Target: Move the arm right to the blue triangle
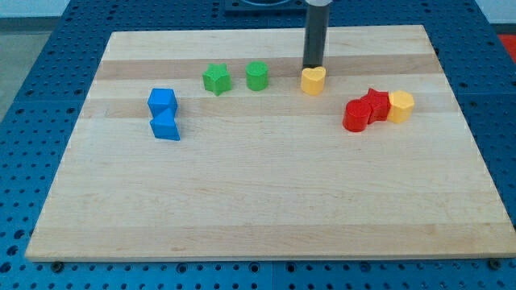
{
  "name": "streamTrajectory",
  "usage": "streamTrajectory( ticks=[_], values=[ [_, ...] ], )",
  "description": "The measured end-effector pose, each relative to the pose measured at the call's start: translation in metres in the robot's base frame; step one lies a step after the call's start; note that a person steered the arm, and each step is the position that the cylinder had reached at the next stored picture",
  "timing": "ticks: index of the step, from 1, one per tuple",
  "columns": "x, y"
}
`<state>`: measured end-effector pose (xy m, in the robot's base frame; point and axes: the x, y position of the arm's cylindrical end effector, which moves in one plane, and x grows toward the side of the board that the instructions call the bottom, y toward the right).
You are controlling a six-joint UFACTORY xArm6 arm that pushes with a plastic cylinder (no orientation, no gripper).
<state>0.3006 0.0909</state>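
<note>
The wooden board fills most of the view and rests on a blue perforated table; everything below is placed from the yellow heart-shaped block, which sits near the board's top edge, a little to the view's right of centre.

The dark rod comes down from the view's top, and my tip ends right at the top edge of that yellow heart block, touching it or very nearly so. The arm carries no claw, so there is nothing to spread or press together and it pinches nothing.

Toward the view's right and slightly below the yellow heart is a tight cluster: a red cylinder-like block, a red star-like block touching it, and a yellow hexagonal block at the far end.

To the view's left of the heart stand a green cylinder-like block and, just beyond it, a green star, the two apart from each other.

Far to the view's left and lower lie the two blue blocks, touching: a blue cube above and what seems to be the blue triangle below it, though its shape is hard to make out. My tip is well apart from it.
</note>
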Motion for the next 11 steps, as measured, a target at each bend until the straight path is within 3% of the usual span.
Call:
streamTrajectory(
  ticks=[1, 3, 8, 11],
  values=[
    [-0.006, 0.029],
    [0.040, 0.029],
    [0.053, -0.006],
    [0.096, -0.003]
  ],
)
